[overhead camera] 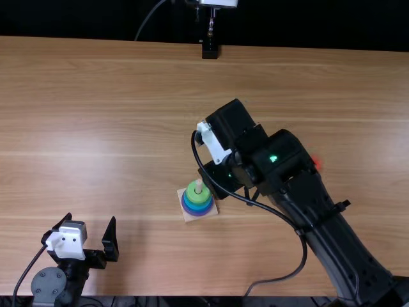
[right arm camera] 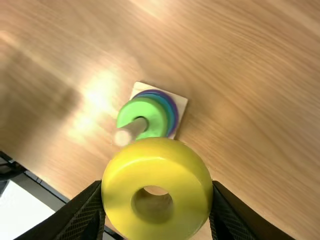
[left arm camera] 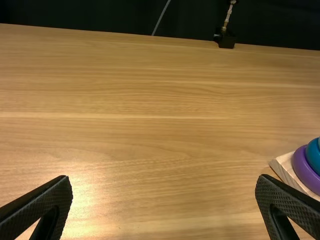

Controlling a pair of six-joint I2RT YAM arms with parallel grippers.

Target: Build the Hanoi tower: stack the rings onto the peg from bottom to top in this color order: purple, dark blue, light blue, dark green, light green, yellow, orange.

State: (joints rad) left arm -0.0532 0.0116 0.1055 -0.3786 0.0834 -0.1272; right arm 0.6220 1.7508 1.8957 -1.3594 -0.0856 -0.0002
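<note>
Near the bench's [overhead camera: 147,256] close edge, at left, the left claw [overhead camera: 91,218] stands empty with its fingers spread, well apart from the stack. Farther in, near the middle, the square base [overhead camera: 188,217] carries the peg [overhead camera: 199,185], light green ring [right arm camera: 156,114] on top, its tip poking out above. Just beyond and to the right, the right claw [right arm camera: 157,185] pinches the yellow ring [right arm camera: 160,155] by its sides, hole roughly upright. So the peg seems to lie left of that claw and a little nearer the close edge; the right arm [overhead camera: 332,236] is the nearer one, and the ring likely needs a short shift that way before lowering. Whether dark green sits under light green is hard to tell. Farther right, a red thing [overhead camera: 317,163], perhaps the orange ring, is partly hidden behind the arm
</note>
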